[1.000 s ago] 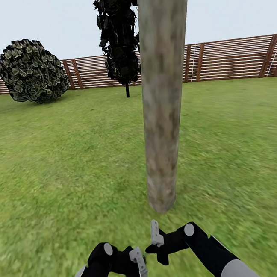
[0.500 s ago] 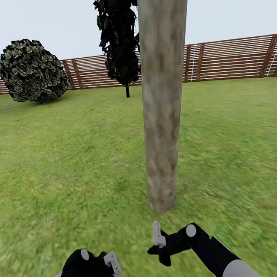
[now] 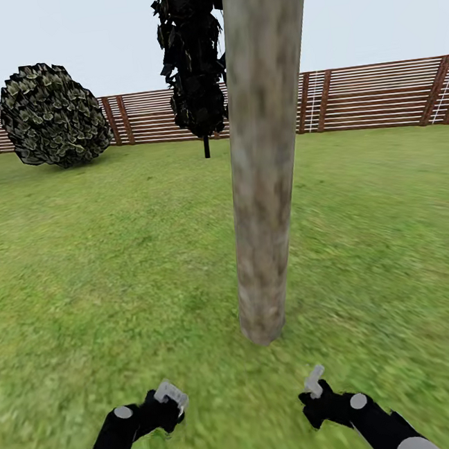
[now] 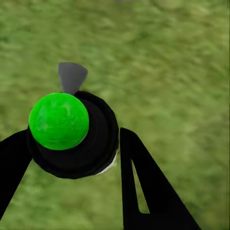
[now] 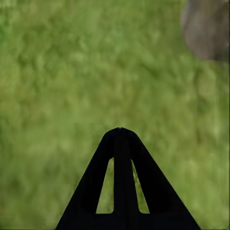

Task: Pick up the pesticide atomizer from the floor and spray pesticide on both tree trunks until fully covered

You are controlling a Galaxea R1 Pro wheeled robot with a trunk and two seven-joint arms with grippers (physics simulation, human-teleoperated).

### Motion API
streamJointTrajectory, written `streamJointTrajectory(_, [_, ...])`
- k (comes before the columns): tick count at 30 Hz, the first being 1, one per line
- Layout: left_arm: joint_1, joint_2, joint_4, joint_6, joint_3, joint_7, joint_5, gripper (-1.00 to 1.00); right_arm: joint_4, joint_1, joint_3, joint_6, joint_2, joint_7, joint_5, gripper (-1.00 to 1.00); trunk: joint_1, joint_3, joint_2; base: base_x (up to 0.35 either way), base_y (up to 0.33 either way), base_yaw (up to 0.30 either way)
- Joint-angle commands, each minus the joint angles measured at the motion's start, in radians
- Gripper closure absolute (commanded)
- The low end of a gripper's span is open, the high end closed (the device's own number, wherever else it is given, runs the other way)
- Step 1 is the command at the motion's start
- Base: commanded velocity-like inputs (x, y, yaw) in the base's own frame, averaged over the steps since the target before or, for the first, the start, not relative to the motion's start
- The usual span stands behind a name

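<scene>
A thick mottled grey-brown tree trunk rises from the grass straight ahead, and its base also shows in the right wrist view. The pesticide atomizer, black with a bright green round top and a grey nozzle, sits between the black fingers of my left gripper, which is shut on it. In the head view my left gripper is low and left of the trunk base. My right gripper is low and to the trunk's right, shut on nothing. No mist is visible.
A dark leafy tree stands far behind the trunk, and a round bush sits at the back left. A brown slat fence closes off the lawn. Open grass lies on both sides of the trunk.
Both arms have spread apart: the left gripper swung out to the left, and the right gripper moved right and lower. The camera has not moved.
</scene>
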Motion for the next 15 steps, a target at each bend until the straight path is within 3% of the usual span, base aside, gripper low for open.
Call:
streamJointTrajectory(1, [0.0,-0.012,0.013,-0.001,0.0,0.056,0.045,1.0,0.023,0.0,-0.049,0.0,0.0,-0.073,-0.001,1.0,0.0,0.0,0.0,0.0,0.0,0.0])
streamJointTrajectory(4, [0.001,-0.033,0.035,-0.002,-0.002,0.169,0.126,1.0,0.072,0.001,-0.167,-0.002,-0.001,-0.224,-0.002,1.0,0.0,0.0,0.0,0.0,0.0,0.0])
streamJointTrajectory(5, [0.001,-0.042,0.051,-0.003,-0.003,0.225,0.156,1.0,0.088,0.002,-0.235,-0.007,-0.001,-0.291,-0.002,1.0,0.0,0.0,0.0,0.0,0.0,0.0])
streamJointTrajectory(6, [0.001,-0.054,0.079,-0.007,-0.005,0.272,0.178,1.0,0.097,0.003,-0.304,-0.023,-0.001,-0.346,-0.001,-1.0,0.0,0.0,0.0,0.0,0.0,0.0])
streamJointTrajectory(9, [0.002,-0.076,0.14,-0.014,-0.009,0.318,0.196,1.0,0.104,0.005,-0.398,-0.083,-0.002,-0.394,-0.001,-1.0,0.0,0.0,0.0,0.0,0.0,0.0])
streamJointTrajectory(13, [0.003,-0.084,0.164,-0.017,-0.009,0.334,0.203,1.0,0.106,0.019,-0.44,-0.149,-0.014,-0.409,0.0,-1.0,0.0,0.0,0.0,0.0,0.0,0.0])
streamJointTrajectory(15, [0.003,-0.086,0.164,-0.017,-0.007,0.336,0.212,1.0,0.106,0.036,-0.45,-0.16,-0.038,-0.412,-0.001,-1.0,0.0,0.0,0.0,0.0,0.0,0.0])
